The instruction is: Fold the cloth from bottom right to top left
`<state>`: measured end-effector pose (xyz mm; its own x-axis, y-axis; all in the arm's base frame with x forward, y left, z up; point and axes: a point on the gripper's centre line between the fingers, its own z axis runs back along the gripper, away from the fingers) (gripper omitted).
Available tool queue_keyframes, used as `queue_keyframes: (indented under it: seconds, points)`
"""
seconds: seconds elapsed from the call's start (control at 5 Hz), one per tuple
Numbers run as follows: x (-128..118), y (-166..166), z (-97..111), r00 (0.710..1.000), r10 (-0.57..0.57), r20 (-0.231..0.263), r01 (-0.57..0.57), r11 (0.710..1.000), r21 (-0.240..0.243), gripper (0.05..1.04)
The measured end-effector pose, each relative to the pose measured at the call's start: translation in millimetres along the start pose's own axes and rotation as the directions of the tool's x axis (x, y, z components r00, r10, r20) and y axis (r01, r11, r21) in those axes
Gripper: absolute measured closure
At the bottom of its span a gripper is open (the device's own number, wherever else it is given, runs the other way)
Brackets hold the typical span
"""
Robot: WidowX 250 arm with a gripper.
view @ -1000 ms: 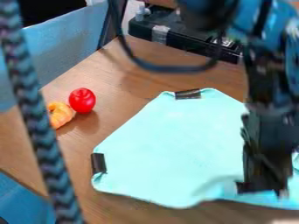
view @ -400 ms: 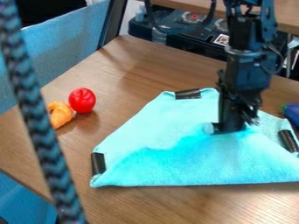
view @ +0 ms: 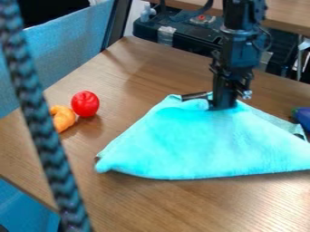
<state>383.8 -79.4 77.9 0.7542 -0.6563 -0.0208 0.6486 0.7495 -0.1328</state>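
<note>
While the claw (view: pixel 223 108) appears pinched on its far edge, the turquoise cloth (view: pixel 205 145) lies mostly folded on the tabletop (view: pixel 151 199).
The fold is nearly complete; slight alignment and release should remain.

Lab, seemingly: robot arm (view: pixel 237 50) over wooden table (view: pixel 212 204), black equipment (view: pixel 191 41) behind.

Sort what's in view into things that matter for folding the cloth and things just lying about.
Part of the job:
- turquoise cloth
- black gripper, at the cloth's far edge

Just lying about:
- red toy vegetable
- orange object, beside it
- dark blue object at the right edge
</note>
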Motion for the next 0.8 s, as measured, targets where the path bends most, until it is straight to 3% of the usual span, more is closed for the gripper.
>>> queue_keyframes:
  seconds: [0.4,0.8]
  points:
    - [7.1,35.5,4.3,0.999,0.041,0.012,-0.041,0.999,0.014,1.028]
    - [3.3,64.7,10.2,0.999,0.021,0.034,-0.024,0.996,0.090,1.028]
